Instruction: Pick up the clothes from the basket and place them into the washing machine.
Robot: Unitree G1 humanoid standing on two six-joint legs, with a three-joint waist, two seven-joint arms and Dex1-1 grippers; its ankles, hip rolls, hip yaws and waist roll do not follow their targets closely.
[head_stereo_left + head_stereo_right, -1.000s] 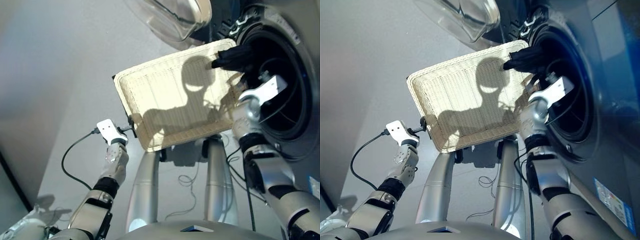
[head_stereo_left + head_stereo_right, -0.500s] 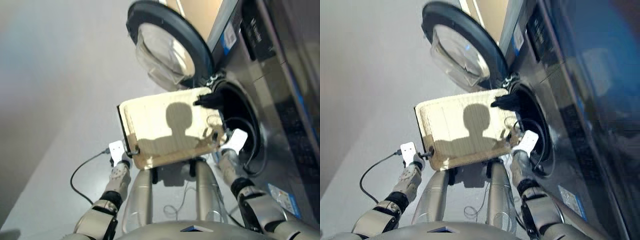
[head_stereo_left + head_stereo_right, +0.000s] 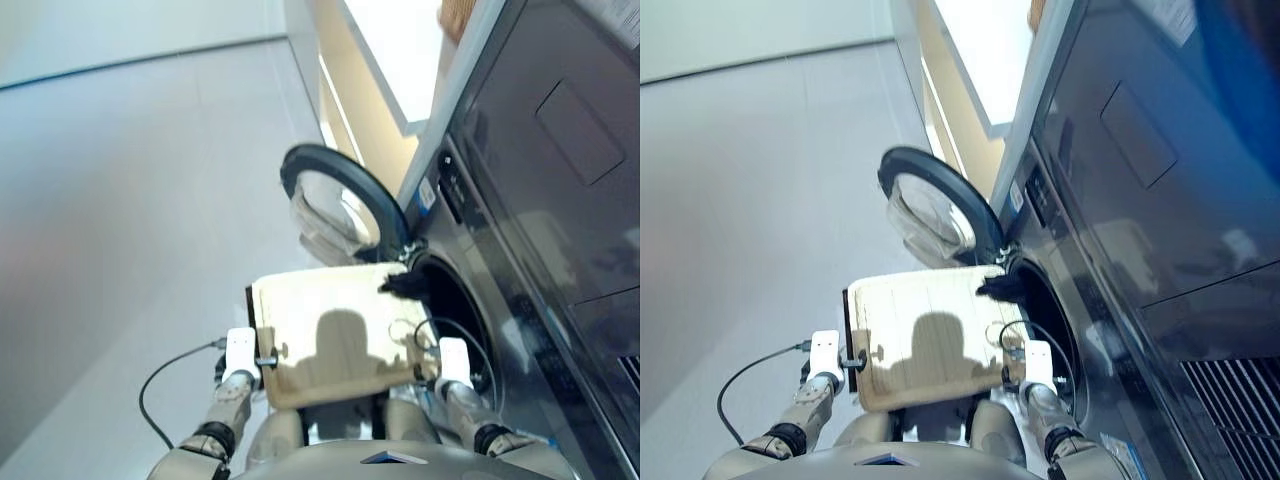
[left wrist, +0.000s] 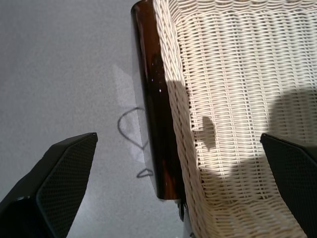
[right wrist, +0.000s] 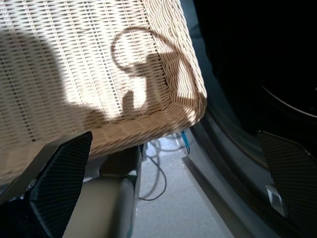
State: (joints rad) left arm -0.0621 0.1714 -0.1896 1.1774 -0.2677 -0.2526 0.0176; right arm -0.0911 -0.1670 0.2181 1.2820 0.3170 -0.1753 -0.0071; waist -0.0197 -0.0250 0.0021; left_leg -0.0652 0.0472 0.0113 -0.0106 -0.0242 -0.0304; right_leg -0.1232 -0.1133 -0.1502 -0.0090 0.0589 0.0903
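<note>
The cream wicker basket (image 3: pixel 325 335) sits in front of me, its bare bottom in shadow. A black garment (image 3: pixel 403 284) lies over its far right corner, against the rim of the washing machine's dark porthole (image 3: pixel 458 322). The round glass door (image 3: pixel 340 205) stands swung open to the left. My left gripper (image 4: pixel 178 136) is open, with its fingers either side of the basket's left rim. My right gripper (image 5: pixel 174 134) is open at the basket's near right corner, beside the porthole. No red-orange or navy garment shows.
A dark brown bar (image 4: pixel 152 99) runs along the outside of the basket's left rim. A black cable (image 3: pixel 150 395) loops from my left gripper back to my left arm. Thin wires (image 5: pixel 159 184) hang under the basket. Dark appliance panels (image 3: pixel 560 160) rise above the porthole.
The camera has tilted up and the scene looks smaller, now showing the whole door and machine front. Both grippers stay at the basket's sides. The black garment stays at the porthole rim.
</note>
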